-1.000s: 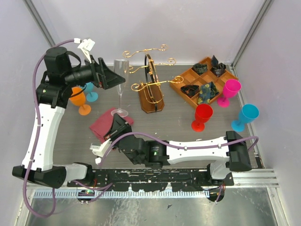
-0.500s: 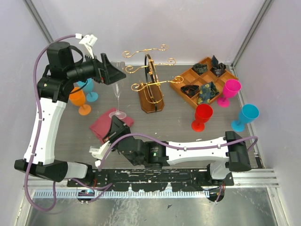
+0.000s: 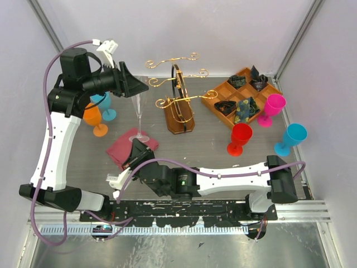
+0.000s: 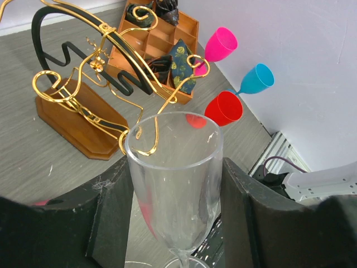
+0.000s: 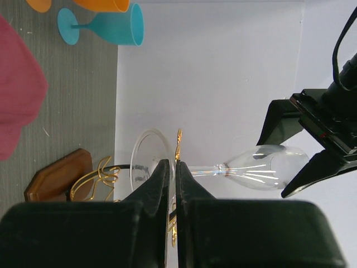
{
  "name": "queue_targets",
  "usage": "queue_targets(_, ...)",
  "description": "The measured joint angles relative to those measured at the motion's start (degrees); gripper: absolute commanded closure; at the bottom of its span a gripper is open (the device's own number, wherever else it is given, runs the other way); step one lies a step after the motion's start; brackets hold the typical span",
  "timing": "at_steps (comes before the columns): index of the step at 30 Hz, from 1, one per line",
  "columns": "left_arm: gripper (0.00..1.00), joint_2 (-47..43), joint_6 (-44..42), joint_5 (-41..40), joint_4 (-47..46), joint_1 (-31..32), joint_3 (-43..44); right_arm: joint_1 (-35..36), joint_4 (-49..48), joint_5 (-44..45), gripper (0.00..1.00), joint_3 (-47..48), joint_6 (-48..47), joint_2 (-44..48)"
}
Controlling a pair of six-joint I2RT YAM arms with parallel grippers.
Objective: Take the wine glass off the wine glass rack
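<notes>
Wine glass: the clear, tall-stemmed wine glass [image 4: 173, 201] is held upright in the air with its foot well above the grey surface [image 3: 206, 142]. It is off the wine glass rack, to that rack's left and apart from its wires.

Foot of the glass: it hangs in the air, high above a folded maroon cloth [image 3: 119, 151].

Rack: the wine glass rack [image 3: 180, 118] is an upright stand with curly gold wire arms, a dark hoop and a brown wooden base. It stands near the middle of the surface.

Left gripper: the left gripper [image 4: 175, 166] reaches in from the left at bowl height. One black finger [image 4: 114, 218] sits on each side of the bowl, and both meet the glass wall near the rim, so it is clamped on the bowl.

Right gripper: the right gripper [image 5: 171, 165] is high above the grey surface, near the foot of the glass. Its fingers are together, with only a thin slit between them. In its own view the stem and foot lie beyond the fingertips.

Left side: an orange plastic goblet [image 3: 92, 115] and a teal plastic goblet [image 3: 105, 104] stand just beside each other, behind the left arm.

Right side: a compartmented wooden tray [image 3: 208, 100] holding dark folded items sits right of the rack. Near the tray stand a pink goblet [image 3: 273, 105], a red goblet [image 3: 241, 135] and a light blue goblet [image 3: 294, 134].
</notes>
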State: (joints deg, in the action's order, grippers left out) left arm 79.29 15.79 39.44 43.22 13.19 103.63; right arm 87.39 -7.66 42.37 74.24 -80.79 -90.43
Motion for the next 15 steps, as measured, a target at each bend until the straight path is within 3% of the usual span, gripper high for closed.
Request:
queue_targets(3, 0.49, 0.11, -0.31, -0.85, 0.37, 0.04, 0.00, 0.00, -0.28, 1.03, 0.26, 0.00, 0.26, -0.37)
queue_targets(5, 0.49, -0.09, -1.14, -2.69, 0.39, 0.04, -0.50, 0.22, -1.07, 3.15, 0.15, 0.04, 0.42, -0.59)
queue_targets(8, 0.51, -2.36, -2.69, -8.20, -1.03, 0.04, -5.14, 0.39, -1.73, 6.49, 0.05, 0.11, 3.04, -0.39)
queue_targets(15, 0.54, -11.41, -3.48, -21.33, -8.81, -0.02, -23.43, -0.31, 4.83, 13.90, 0.04, 0.00, 24.20, 10.01)
